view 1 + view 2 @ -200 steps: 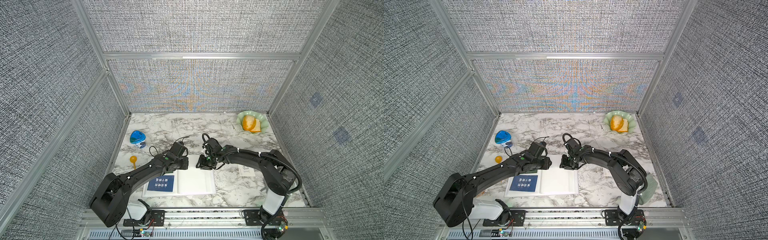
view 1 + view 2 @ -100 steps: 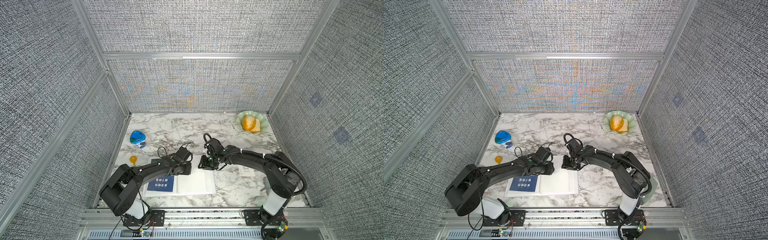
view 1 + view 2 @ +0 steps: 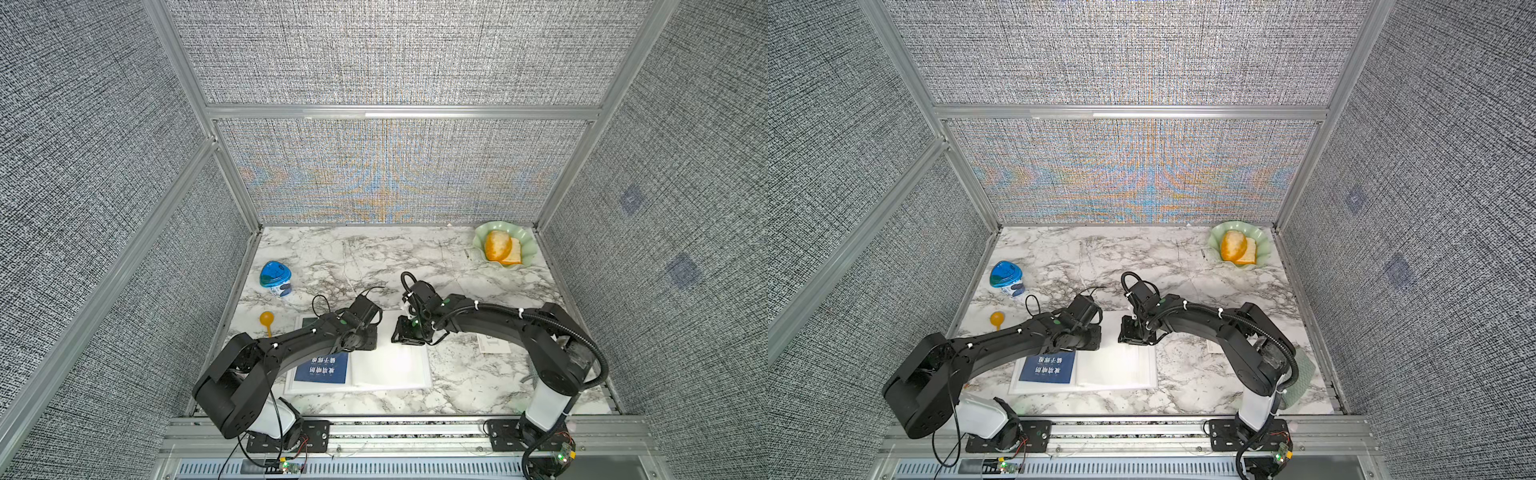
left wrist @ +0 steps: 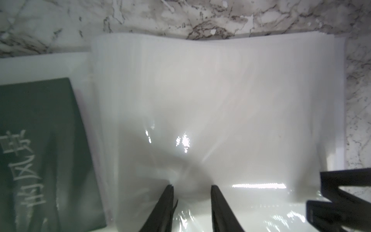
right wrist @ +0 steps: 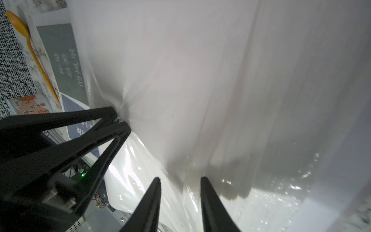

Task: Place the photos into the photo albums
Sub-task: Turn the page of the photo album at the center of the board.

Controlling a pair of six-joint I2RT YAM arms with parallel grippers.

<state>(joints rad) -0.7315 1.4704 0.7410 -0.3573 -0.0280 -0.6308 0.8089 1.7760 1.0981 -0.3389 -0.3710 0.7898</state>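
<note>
The photo album (image 3: pixel 390 370) (image 3: pixel 1113 370) lies open near the table's front edge. Its left page holds two photos: a blue card (image 3: pixel 320 370) (image 3: pixel 1048 370) and, farther back, a green card (image 4: pixel 40 150) (image 5: pixel 62 60). Both grippers sit side by side at the far edge of the right page. My left gripper (image 3: pixel 363 345) (image 4: pixel 191 185) is part shut, its tips pinching the clear sleeve, which puckers around them. My right gripper (image 3: pixel 409 336) (image 5: pixel 180 178) is part open, tips down on the same glossy sleeve. A white printed card (image 3: pixel 492 345) lies on the marble, partly under the right arm.
A blue-lidded cup (image 3: pixel 274 278) and an orange spoon (image 3: pixel 267 321) lie at the left, close to the album's corner. A green plate (image 3: pixel 524 245) with bread stands at the back right. A green mesh piece (image 3: pixel 1300 382) lies by the right arm's base.
Both grippers have edged a little toward the front over the album's right page. The left arm's elbow has swung and settled lower. The jaws keep the same gap.
</note>
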